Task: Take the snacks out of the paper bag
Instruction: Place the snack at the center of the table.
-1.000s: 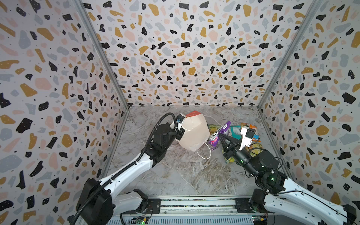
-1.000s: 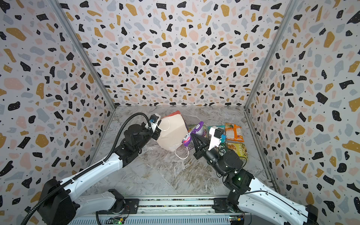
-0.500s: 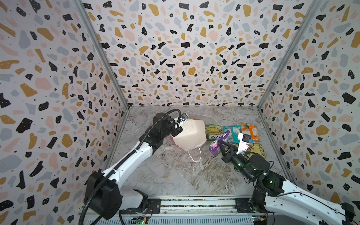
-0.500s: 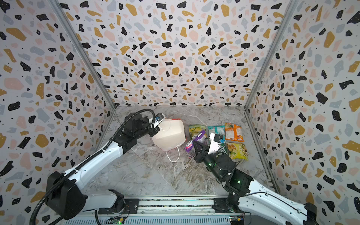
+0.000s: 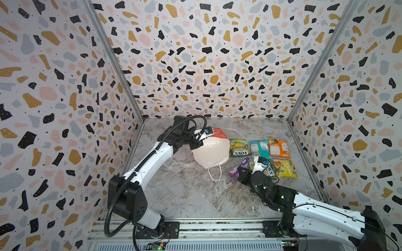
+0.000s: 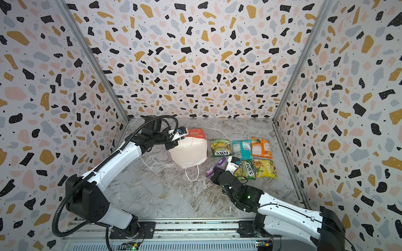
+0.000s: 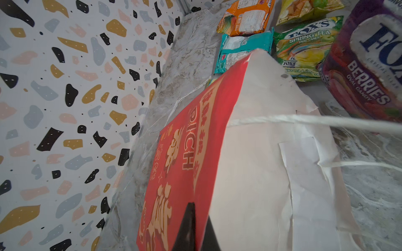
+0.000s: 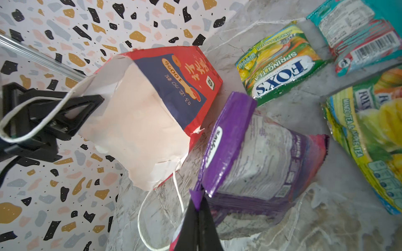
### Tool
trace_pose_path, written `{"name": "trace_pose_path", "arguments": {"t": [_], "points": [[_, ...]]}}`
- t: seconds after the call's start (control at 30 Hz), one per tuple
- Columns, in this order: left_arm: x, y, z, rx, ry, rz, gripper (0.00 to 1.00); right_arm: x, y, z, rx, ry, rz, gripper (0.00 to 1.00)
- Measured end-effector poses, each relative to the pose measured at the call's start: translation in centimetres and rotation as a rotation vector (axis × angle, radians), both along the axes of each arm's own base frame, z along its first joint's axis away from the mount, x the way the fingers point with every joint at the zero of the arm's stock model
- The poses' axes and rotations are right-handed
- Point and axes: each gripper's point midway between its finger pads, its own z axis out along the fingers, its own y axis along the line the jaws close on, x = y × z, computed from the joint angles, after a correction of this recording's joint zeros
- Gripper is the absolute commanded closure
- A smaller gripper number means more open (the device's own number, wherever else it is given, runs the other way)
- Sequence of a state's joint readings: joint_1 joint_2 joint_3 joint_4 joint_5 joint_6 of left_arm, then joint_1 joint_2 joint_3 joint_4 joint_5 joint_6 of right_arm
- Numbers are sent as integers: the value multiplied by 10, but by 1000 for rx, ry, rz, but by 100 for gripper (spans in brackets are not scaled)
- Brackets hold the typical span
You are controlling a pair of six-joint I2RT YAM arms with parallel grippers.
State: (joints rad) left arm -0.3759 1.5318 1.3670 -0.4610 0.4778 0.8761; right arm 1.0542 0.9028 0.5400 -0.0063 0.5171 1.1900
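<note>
packet (image 8: 261,165) in right end effector (image 8: 196,206)

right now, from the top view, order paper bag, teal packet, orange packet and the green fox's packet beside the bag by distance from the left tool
1. paper bag, gripped at its rim by the left tool.
2. green FOX'S packet, just beside the bag.
3. teal packet, mid-row.
4. orange packet, row's far end.

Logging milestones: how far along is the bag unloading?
Done: five packets lie on the table: green FOX'S, teal, orange, second green FOX'S, yellow. In hand: right gripper shut on the purple FOX'S Berries packet, outside the paper bag, which the left gripper pinches. Left: set it down; the bag's inside looks empty.
</note>
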Motion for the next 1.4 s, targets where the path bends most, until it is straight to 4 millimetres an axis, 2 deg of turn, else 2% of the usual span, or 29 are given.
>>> {"name": "trace_pose_path", "arguments": {"t": [0.17,0.33,0.47,0.57,0.8,0.87,0.93,1.0,1.03,1.2,1.3,1.4], "points": [[-13,2,6,30,64,-35,100,0,3,-15,-1,55,-19,100],[-20,5,26,31,62,-54,100,-3,2,-12,48,72,-37,100],[-21,8,31,26,56,-68,100,-4,0,-9,97,87,-58,100],[-19,9,25,23,80,-83,100,-4,0,-14,107,114,-74,100],[6,8,-15,34,173,-109,99,-3,3,-33,85,170,-106,100],[16,9,-17,34,173,-111,84,0,3,-32,86,171,-117,100],[25,9,-15,37,169,-110,75,4,3,-30,90,170,-131,99],[31,9,-14,43,173,-108,58,10,1,-29,97,171,-153,97],[34,10,-14,46,175,-103,53,13,0,-30,99,171,-163,97],[60,7,-3,61,165,-85,29,27,-7,-42,93,190,-225,94],[71,6,10,58,144,-73,24,35,-10,-46,105,198,-255,90],[75,8,25,51,118,-53,13,43,-11,-47,122,201,-277,80]]}}
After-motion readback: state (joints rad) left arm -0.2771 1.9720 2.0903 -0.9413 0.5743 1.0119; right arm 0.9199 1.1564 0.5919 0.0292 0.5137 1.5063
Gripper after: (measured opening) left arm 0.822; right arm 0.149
